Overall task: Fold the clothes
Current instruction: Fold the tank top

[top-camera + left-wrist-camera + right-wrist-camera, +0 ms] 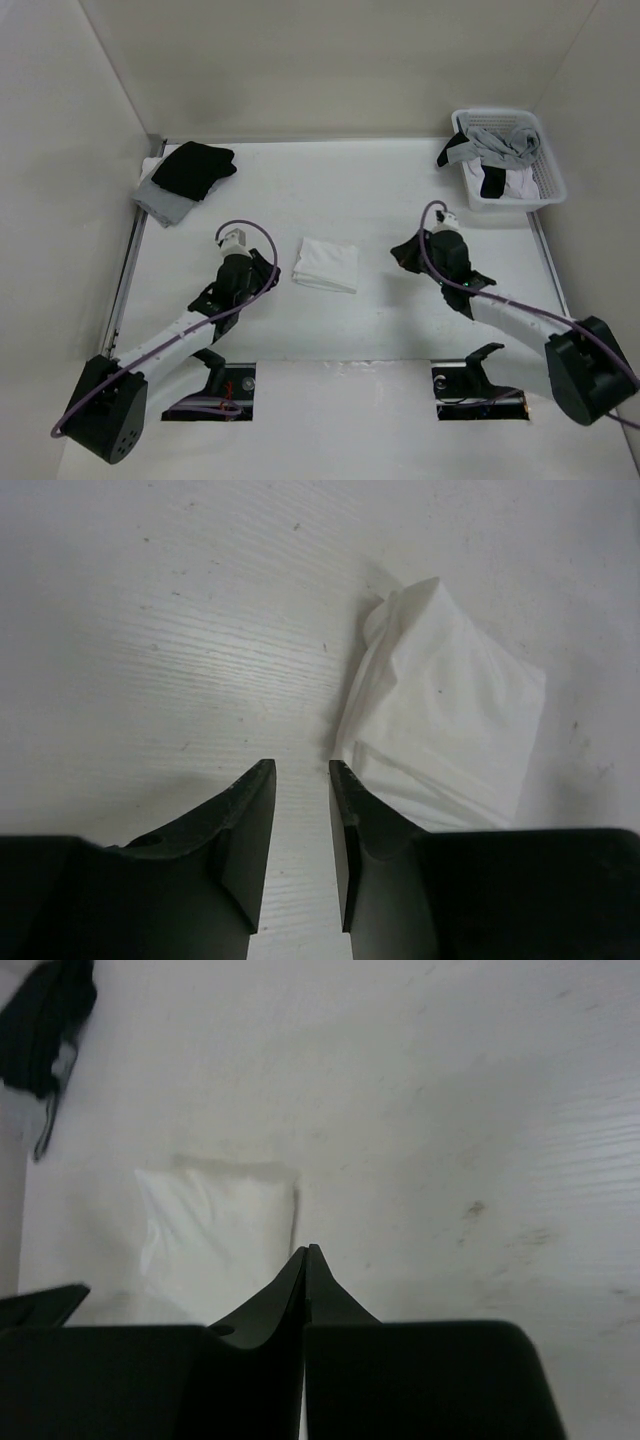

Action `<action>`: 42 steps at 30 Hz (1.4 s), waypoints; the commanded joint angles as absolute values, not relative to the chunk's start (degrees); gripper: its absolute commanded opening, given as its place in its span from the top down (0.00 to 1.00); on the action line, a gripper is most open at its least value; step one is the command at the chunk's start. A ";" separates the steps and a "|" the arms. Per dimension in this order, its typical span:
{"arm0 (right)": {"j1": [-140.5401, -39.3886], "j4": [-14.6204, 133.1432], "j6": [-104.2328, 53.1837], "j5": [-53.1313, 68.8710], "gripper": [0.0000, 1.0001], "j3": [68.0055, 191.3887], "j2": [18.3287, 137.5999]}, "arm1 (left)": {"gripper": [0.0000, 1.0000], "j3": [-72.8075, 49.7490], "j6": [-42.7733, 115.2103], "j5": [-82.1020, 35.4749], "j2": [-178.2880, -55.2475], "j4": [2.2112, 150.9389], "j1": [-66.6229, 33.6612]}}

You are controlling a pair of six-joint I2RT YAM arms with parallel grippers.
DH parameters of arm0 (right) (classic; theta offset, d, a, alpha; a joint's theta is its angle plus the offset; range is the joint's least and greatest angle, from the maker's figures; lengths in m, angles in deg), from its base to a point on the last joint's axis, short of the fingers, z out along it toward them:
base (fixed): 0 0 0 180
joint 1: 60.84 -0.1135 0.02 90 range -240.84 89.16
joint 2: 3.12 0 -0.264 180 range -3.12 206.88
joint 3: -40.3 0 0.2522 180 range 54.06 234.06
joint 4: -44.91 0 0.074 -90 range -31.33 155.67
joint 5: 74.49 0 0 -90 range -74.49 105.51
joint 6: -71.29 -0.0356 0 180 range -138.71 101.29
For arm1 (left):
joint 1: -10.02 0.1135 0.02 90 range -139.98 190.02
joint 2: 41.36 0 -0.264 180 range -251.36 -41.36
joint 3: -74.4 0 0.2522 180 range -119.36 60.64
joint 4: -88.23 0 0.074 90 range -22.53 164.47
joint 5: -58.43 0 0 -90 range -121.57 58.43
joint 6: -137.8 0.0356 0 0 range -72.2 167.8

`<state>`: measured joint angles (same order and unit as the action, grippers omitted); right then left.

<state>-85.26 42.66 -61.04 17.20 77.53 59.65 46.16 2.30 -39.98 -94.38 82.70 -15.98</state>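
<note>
clothes (pixel 326 264): compact folded rectangle, centre of table (pixel 400 325) | left gripper (pixel 300 765): at its 9 o'clock, fingers part-spread, empty | right gripper (pixel 308 1250): at 3 o'clock, fingers pressed together, empty | both clear, likely so the fold lies undisturbed

The white garment (pixel 326 264) at frame centre is showing thin, soft, matt cloth; the table (pixel 400 190) is looking matt white with faint grain lines.
</note>
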 commanded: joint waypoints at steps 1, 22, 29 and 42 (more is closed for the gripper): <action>-92.15 36.96 -59.05 11.21 0.99 84.28 66.21 | 0.77 40.61 4.64 -41.76 -97.77 87.82 -19.37; -103.16 30.54 -69.15 5.84 1.00 114.17 108.94 | 0.82 37.87 5.17 -41.07 -119.85 100.84 -23.07; -103.16 29.75 -71.70 6.46 0.99 117.87 113.51 | 0.82 41.65 4.03 -41.07 -118.10 100.31 -22.46; -101.66 28.78 -72.06 7.16 0.95 115.86 102.37 | 0.75 43.33 4.55 -40.98 -97.63 85.91 -19.56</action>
